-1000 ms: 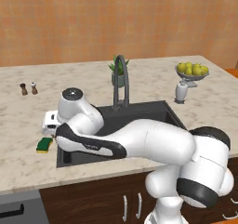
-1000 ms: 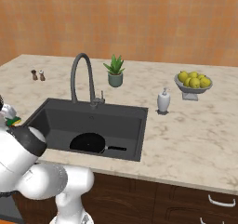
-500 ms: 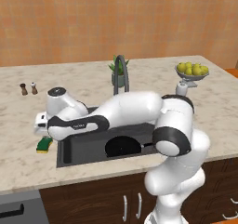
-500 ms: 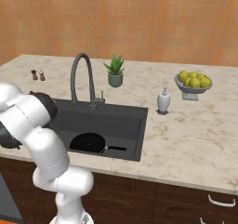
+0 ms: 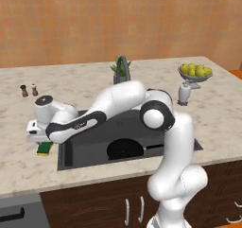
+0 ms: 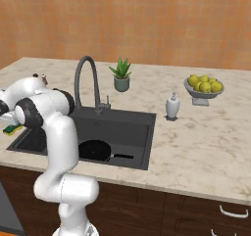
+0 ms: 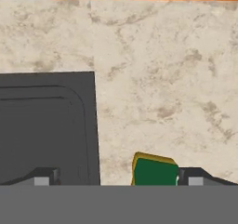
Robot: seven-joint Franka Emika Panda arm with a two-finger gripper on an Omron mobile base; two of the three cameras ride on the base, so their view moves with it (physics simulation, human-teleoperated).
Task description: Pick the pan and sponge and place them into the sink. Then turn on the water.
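Note:
The yellow sponge with its green top lies on the counter just left of the sink. My gripper hangs right above it, open. In the hand view the sponge sits between the two fingertips, close to the right one, with the sink's dark corner to the left. The black pan rests on the basin floor, and from the right its thin handle points right, pan. No water runs from the arched faucet. The sponge peeks out beside my arm.
A potted plant stands behind the sink. A soap dispenser and a bowl of lemons are to the right. Two small shakers stand at the back left. The counter's front edge runs close below the sponge.
The arm has unfolded, its elbow rising up and back over the sink. The hand has stayed over the sponge, shifting slightly left. The jaws remain open; pan and sponge have not moved.

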